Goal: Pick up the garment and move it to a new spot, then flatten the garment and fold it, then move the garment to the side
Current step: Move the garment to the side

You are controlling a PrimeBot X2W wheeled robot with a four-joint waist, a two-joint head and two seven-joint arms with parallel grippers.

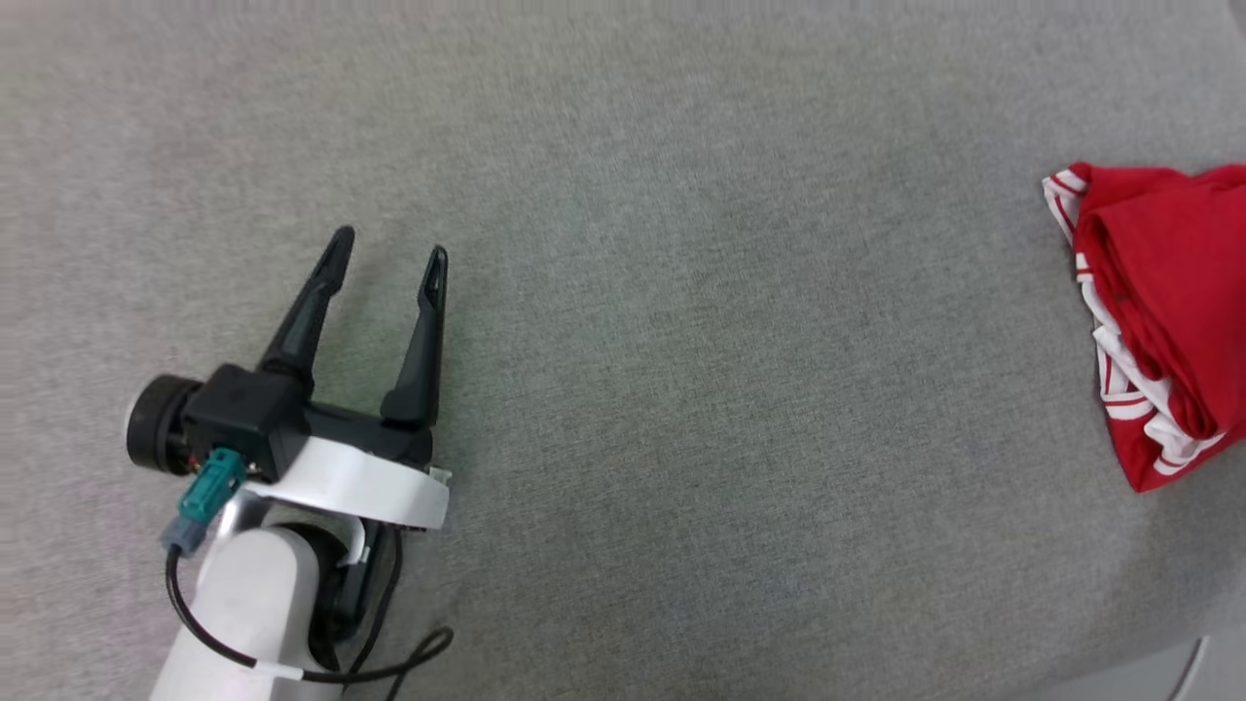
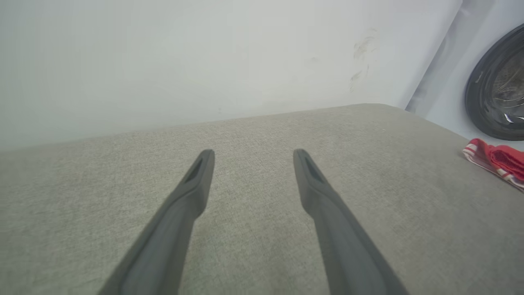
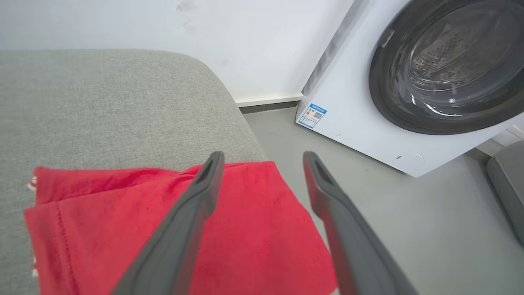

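Note:
The garment (image 1: 1168,302), a red jersey with white-and-red striped trim, lies folded at the right edge of the grey cushioned surface (image 1: 681,292). The left wrist view catches its striped end (image 2: 497,162) far to the right. My left gripper (image 1: 389,243) stands open over bare fabric at the lower left, fingers (image 2: 200,180) apart with nothing between them. Seen from the right wrist, my right gripper (image 3: 264,157) is open just above the garment (image 3: 245,229), its fingers spread over the red cloth's corner that hangs past the surface's edge, holding nothing.
A white washing machine (image 3: 368,102) with a dark round door (image 3: 446,65) stands on the grey floor (image 3: 409,225) beside the surface's right end. A white wall (image 2: 204,61) runs behind the surface. A grey object (image 3: 507,180) sits at the far right.

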